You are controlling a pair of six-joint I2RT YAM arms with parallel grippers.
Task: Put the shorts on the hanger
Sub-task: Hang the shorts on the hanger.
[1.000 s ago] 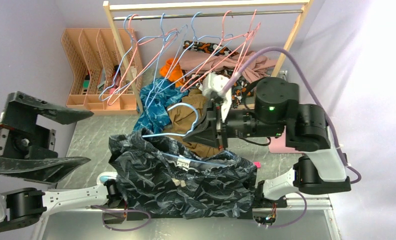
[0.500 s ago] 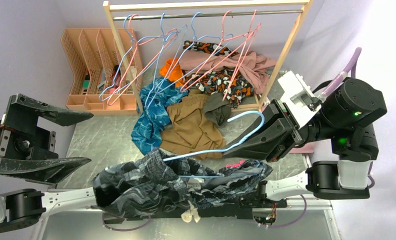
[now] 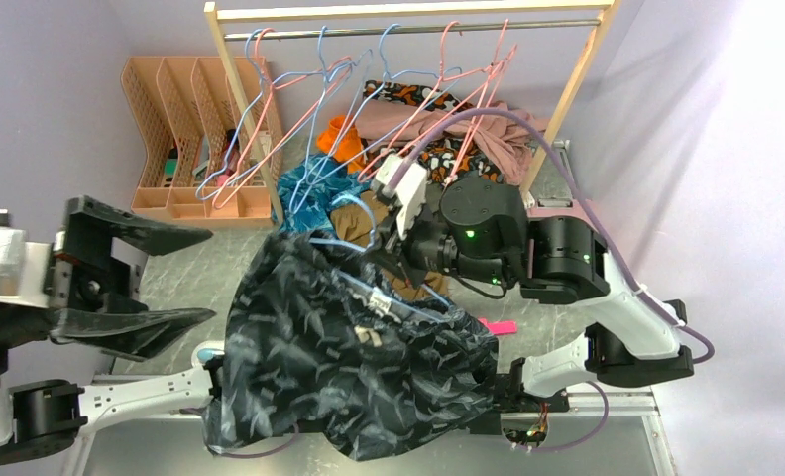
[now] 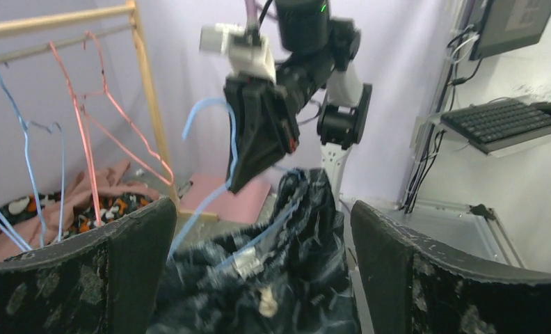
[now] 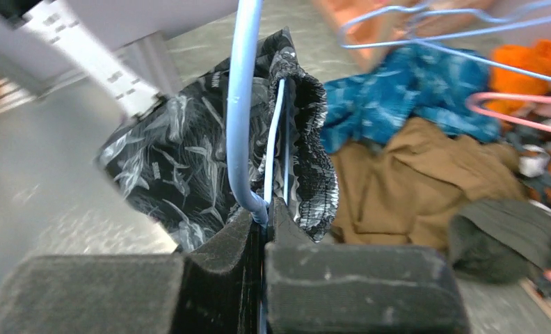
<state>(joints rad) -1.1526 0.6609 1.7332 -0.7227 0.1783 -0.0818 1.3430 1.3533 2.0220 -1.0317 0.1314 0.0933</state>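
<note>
**Left:** the left end effector (image 3: pixel 210 276) is spread wide and holds nothing. It stands just left of the shorts (image 3: pixel 349 367), and a peach file rack (image 3: pixel 170 109) bounds the far-left corner.

**Centre:** the shorts hang from the hanger (image 5: pixel 239 104), whose light-blue wires run into the waistband. Their lower part overlaps the near edge of the counter (image 3: pixel 527 322) and the arm bases. A teal garment (image 3: pixel 304 193), a brown garment (image 3: pixel 354 213) and a wooden clothes rail (image 3: pixel 408 12) crowd the far side.

**Right:** the right end effector (image 5: pixel 266 209) is pressed together, pinching the hanger wire just below the hook. A strip of bare counter shows under the right arm.
</note>
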